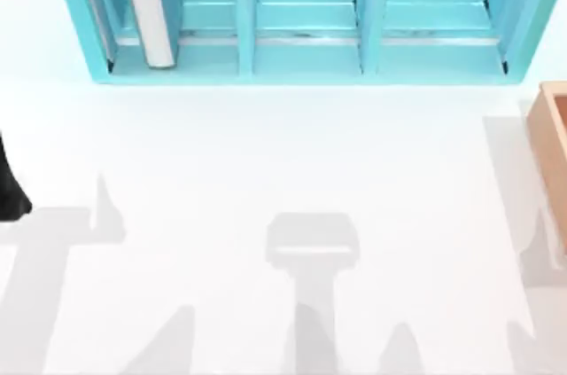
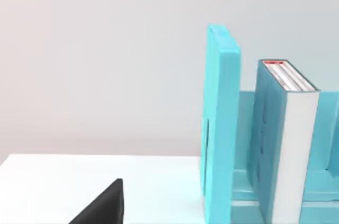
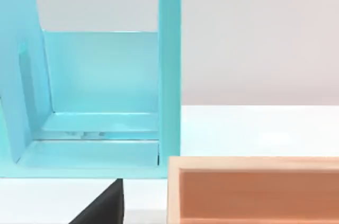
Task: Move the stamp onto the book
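Note:
The stamp is out of view. A book (image 1: 151, 11) with a teal cover and white page edges stands upright in the leftmost compartment of the turquoise shelf unit (image 1: 301, 47); in the left wrist view the book (image 2: 288, 139) shows a red mark on its top edge. A black part of my left arm (image 1: 11, 193) sits at the table's left edge, well in front of the shelf. A dark wedge of my left gripper (image 2: 103, 208) shows low in the left wrist view. My right gripper (image 3: 103, 205) shows the same way, close to the shelf's right end.
A light-wood box (image 1: 551, 140) with raised walls stands at the table's right edge, in front of the shelf's right end; the right wrist view has the box (image 3: 254, 189) close by. Grey arm shadows lie across the white table (image 1: 292, 153).

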